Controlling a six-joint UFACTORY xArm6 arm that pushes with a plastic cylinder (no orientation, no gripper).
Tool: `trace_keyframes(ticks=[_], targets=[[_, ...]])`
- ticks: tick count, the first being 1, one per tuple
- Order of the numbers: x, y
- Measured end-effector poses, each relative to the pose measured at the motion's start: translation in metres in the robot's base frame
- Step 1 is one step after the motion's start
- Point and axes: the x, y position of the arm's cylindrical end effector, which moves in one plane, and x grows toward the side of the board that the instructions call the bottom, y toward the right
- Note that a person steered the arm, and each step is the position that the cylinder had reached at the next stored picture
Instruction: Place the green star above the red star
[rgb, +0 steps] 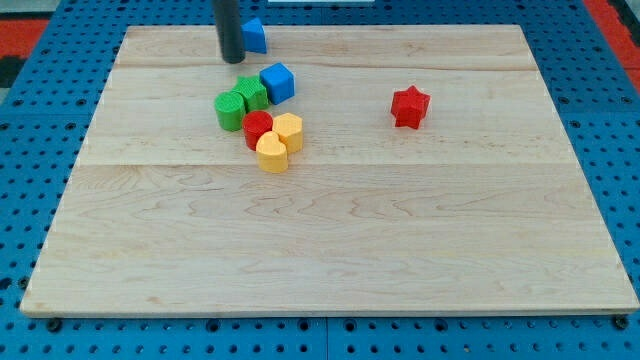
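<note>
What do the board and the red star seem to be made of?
The board: pale wood, likely unvarnished, by its grain lines and plank seams. The red star: probably painted wood or plastic; its even, slightly matte colour shows no grain, so I cannot tell which.

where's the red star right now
The red star sits alone in the view's upper right part of the wooden board, well to the right of the cluster around the blue cube.

A blue cube (278, 81), red cylinder (257, 128) and two yellow blocks (280, 141) cluster on the wooden board (330, 250).
</note>
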Motion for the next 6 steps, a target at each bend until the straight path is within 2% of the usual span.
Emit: trace_keyframes(ticks=[1, 2, 3, 5, 6], targets=[[0.039, -0.016], [0.068, 0.033], [0.070, 0.092], [0.042, 0.147], [0.043, 0.177]])
